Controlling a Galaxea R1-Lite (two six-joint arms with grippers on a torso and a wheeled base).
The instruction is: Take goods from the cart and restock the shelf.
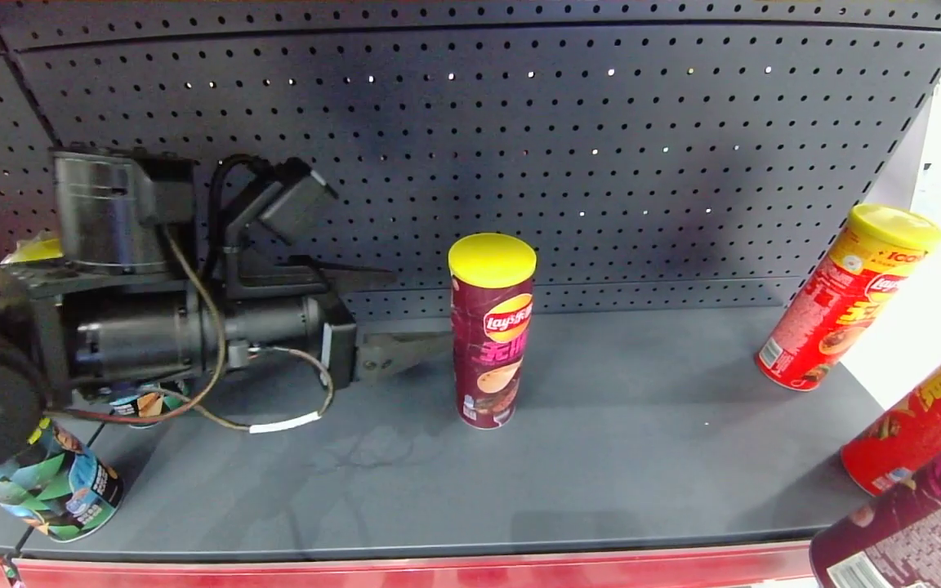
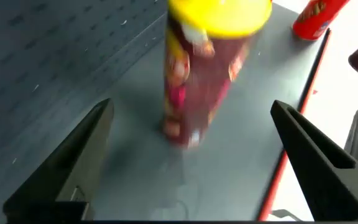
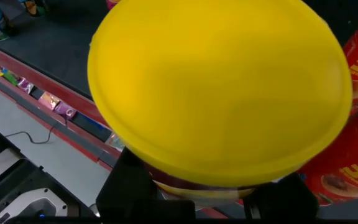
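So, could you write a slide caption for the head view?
Open left tool beside an upright maroon can on the grey shelf, with a red can at the shelf's right end.

A dark grey perforated back panel (image 1: 601, 147) rises behind the grey shelf (image 1: 617, 425) (light pricks through some of its holes). A red strip (image 1: 405, 569) edges the shelf front. Pale floor (image 1: 940, 306) shows beyond its right end.

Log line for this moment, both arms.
left gripper: open, facing upright maroon can on shelf | right gripper: shut on second maroon can
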